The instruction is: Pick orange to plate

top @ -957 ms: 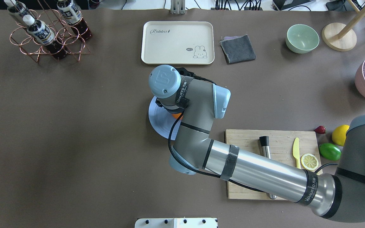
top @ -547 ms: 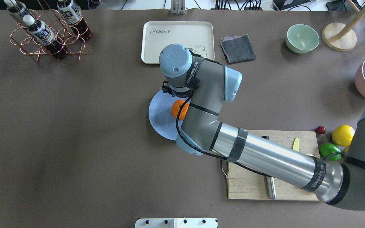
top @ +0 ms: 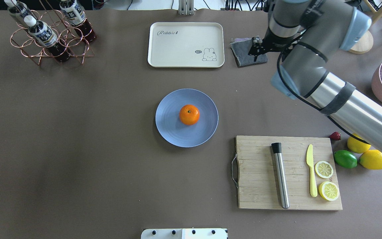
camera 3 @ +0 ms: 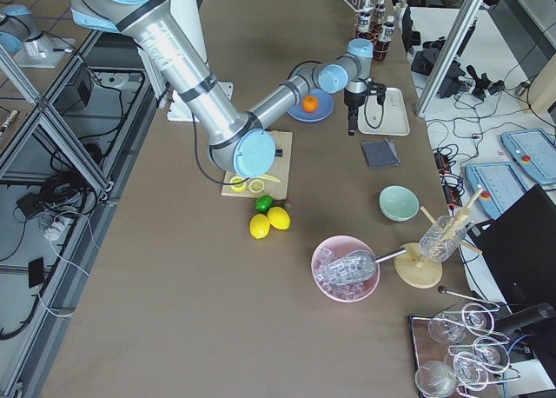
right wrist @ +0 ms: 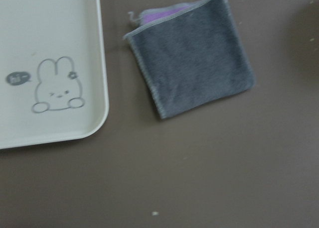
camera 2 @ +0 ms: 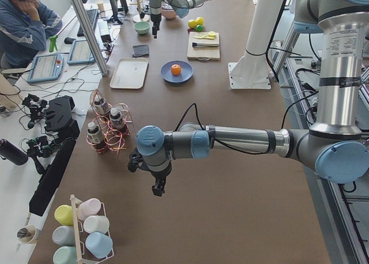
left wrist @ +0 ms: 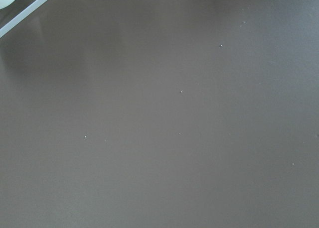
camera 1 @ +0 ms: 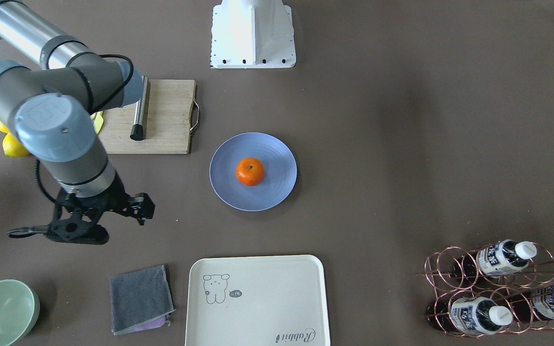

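The orange lies alone in the middle of the round blue plate, with nothing touching it; the front-facing view shows the same orange on the plate. My right gripper hangs above the grey cloth at the far right, well away from the plate. From the front-facing view the right gripper looks open and holds nothing. Only the exterior left view shows my left gripper, low over bare table far from the plate, and I cannot tell its state.
A cream tray and a grey cloth lie beyond the plate. The wooden cutting board holds a muddler, a yellow knife and lemon slices, with lemons and a lime beside it. A bottle rack stands far left, a green bowl near the cloth.
My right arm has lifted off the plate and swung away to the far right over the grey cloth. The orange stays uncovered on the plate.
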`<state>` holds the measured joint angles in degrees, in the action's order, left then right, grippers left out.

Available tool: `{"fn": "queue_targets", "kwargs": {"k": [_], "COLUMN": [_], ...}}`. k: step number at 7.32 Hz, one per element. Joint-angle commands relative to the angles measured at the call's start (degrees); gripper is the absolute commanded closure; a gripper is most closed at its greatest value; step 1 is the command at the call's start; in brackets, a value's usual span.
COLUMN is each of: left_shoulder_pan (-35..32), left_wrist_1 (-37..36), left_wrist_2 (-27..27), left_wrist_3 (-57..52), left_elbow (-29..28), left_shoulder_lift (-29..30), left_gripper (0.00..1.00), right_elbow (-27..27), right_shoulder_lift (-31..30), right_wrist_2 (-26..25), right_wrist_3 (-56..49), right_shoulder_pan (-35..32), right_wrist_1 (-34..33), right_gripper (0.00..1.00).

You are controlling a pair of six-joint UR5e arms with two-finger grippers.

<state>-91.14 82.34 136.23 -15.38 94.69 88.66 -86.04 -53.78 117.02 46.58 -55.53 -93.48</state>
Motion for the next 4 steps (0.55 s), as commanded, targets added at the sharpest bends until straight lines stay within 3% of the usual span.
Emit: {"fn": "queue_targets", "kwargs": {"k": [1,2,4], "left_shoulder_pan": [0.0,0.09,0.09], "left_wrist_1": [0.01,0.01,0.01], "left_wrist_2": [0.0,0.0,0.0], "left_wrist_3": [0.0,0.0,0.0], "left_elbow": [0.06,0.14,0.15], "left_shoulder_lift": [-0.07,-0.07,0.1], "left_gripper": [0.02,0.02,0.02], "right_elbow": [-3.34,-3.26,-2.99], "right_shoulder_lift": [-12.97,-17.19,-23.72], "right_wrist_2": [5.2,9.15,10.68], "right_wrist_3": [-24.84,-37.57,-49.96], "right_shoulder_pan": [-13.49,-19.73,-28.54], "right_wrist_1": [0.13,-0.13,-0.3], "right_gripper": [0.0,0.0,0.0]}}
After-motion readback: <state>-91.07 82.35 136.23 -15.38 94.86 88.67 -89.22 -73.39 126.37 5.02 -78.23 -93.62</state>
